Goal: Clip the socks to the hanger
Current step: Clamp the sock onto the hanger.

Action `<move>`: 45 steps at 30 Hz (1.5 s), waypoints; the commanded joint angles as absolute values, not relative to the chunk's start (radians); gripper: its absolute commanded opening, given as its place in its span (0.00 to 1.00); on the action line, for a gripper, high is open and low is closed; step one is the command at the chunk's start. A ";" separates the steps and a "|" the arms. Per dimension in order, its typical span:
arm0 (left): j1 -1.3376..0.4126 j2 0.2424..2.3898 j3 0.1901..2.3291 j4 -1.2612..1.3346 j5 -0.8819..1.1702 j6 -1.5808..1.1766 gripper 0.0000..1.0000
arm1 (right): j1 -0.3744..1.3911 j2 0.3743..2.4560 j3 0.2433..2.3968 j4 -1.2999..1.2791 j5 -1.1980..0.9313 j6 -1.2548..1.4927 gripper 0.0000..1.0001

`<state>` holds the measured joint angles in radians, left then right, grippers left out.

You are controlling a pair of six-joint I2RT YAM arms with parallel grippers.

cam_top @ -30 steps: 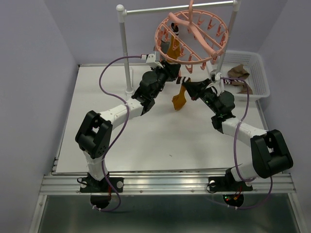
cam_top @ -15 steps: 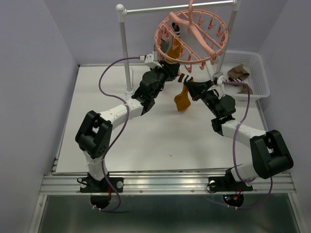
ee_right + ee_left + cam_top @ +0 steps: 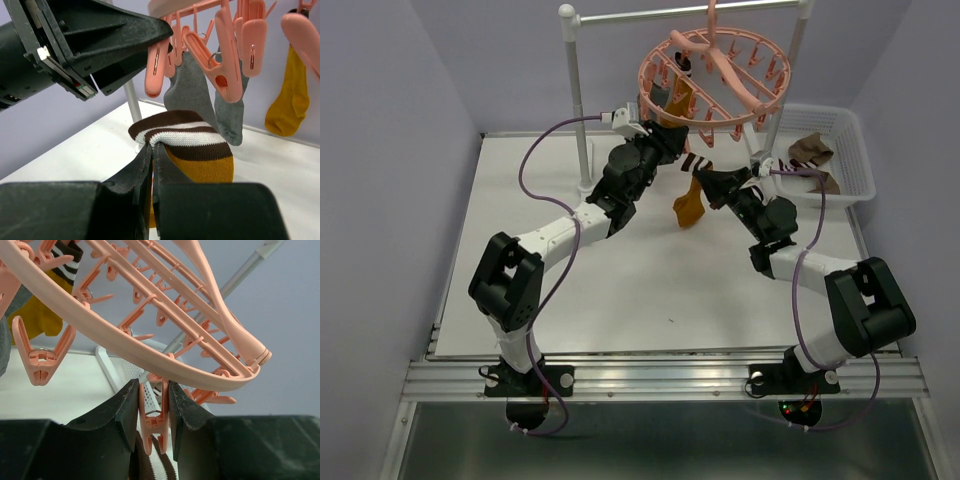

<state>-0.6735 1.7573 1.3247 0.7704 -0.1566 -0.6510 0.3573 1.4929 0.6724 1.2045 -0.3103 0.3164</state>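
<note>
My 1 fixed camera sits high behind both arm bases and looks down and forward over the whole table. It is far enough back to take in the hanger at the far end. My left wrist camera looks roughly level past its own fingers, very close under the hanger's ring. My right wrist camera looks forward along its fingers, close on a striped sock. All 3 views share the hanger's clips and that sock.
</note>
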 commanded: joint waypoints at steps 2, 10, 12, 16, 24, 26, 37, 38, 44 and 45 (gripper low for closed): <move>-0.667 1.675 1.358 0.833 -0.200 -0.699 0.00 | 0.374 1.503 0.706 1.310 -0.294 0.295 0.04; -0.666 1.677 1.354 0.815 -0.218 -0.701 0.00 | 0.383 1.488 0.700 1.347 -0.290 0.298 0.04; -0.667 1.677 1.358 0.815 -0.221 -0.696 0.00 | 0.393 1.468 0.690 1.351 -0.288 0.298 0.04; -0.667 1.680 1.362 0.808 -0.230 -0.687 0.00 | 0.393 1.444 0.669 1.358 -0.278 0.293 0.04; -0.666 1.683 1.373 0.795 -0.239 -0.666 0.00 | 0.403 1.440 0.667 1.355 -0.262 0.282 0.05; -0.666 1.683 1.371 0.793 -0.236 -0.664 0.00 | 0.413 1.445 0.672 1.353 -0.262 0.278 0.05; -0.666 1.680 1.377 0.790 -0.206 -0.686 0.00 | 0.413 1.512 0.724 1.381 -0.270 0.267 0.05; -0.666 1.680 1.378 0.790 -0.206 -0.686 0.00 | 0.413 1.514 0.727 1.379 -0.267 0.265 0.05; -0.666 1.680 1.382 0.785 -0.196 -0.683 0.00 | 0.413 1.525 0.736 1.391 -0.258 0.259 0.05; -0.666 1.683 1.385 0.784 -0.196 -0.681 0.00 | 0.413 1.525 0.739 1.388 -0.259 0.258 0.05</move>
<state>-0.6731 1.7363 1.3247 0.7357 -0.1608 -0.6636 0.4065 1.5246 0.6937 1.2690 -0.2798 0.2836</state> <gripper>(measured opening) 0.374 0.056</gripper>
